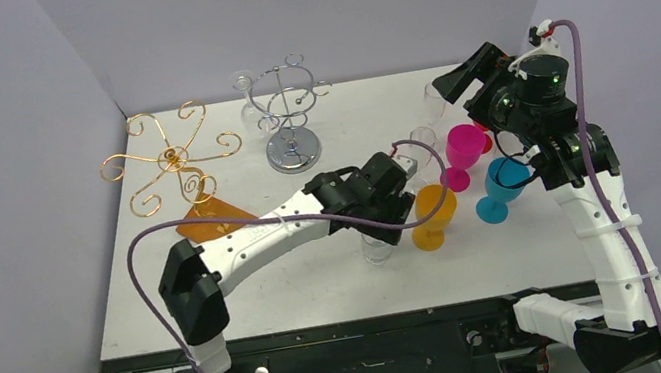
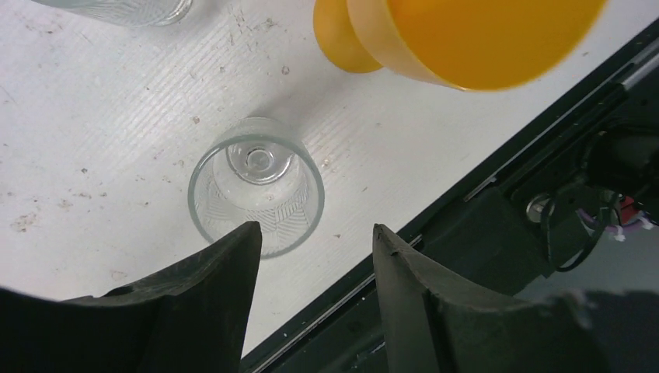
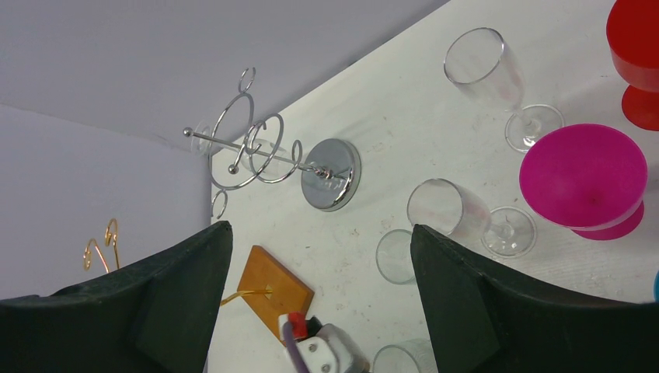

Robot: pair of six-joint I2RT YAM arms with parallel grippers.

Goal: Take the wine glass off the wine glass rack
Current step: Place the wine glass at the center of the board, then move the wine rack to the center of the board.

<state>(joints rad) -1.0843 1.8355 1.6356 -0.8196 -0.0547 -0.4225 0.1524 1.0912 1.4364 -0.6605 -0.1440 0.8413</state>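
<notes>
The silver wire rack (image 1: 286,113) stands at the back of the table, with a clear wine glass (image 1: 246,99) hanging on its left side. The rack also shows in the right wrist view (image 3: 256,144), the hung glass (image 3: 264,158) faint among the loops. My left gripper (image 1: 385,223) is open and empty just above a clear patterned glass (image 2: 256,186) standing on the table near the front edge. In the left wrist view, the left gripper (image 2: 315,233) has that glass beside its left fingertip. My right gripper (image 1: 469,82) is open and empty, held high at the back right, far from the rack; it also shows in the right wrist view (image 3: 320,231).
A gold wire rack (image 1: 170,163) on an orange base (image 1: 210,219) stands at the left. Orange (image 1: 433,217), pink (image 1: 464,149) and blue (image 1: 503,183) goblets and clear flutes (image 3: 489,70) crowd the right half. The table's front edge (image 2: 435,210) is close to the left gripper.
</notes>
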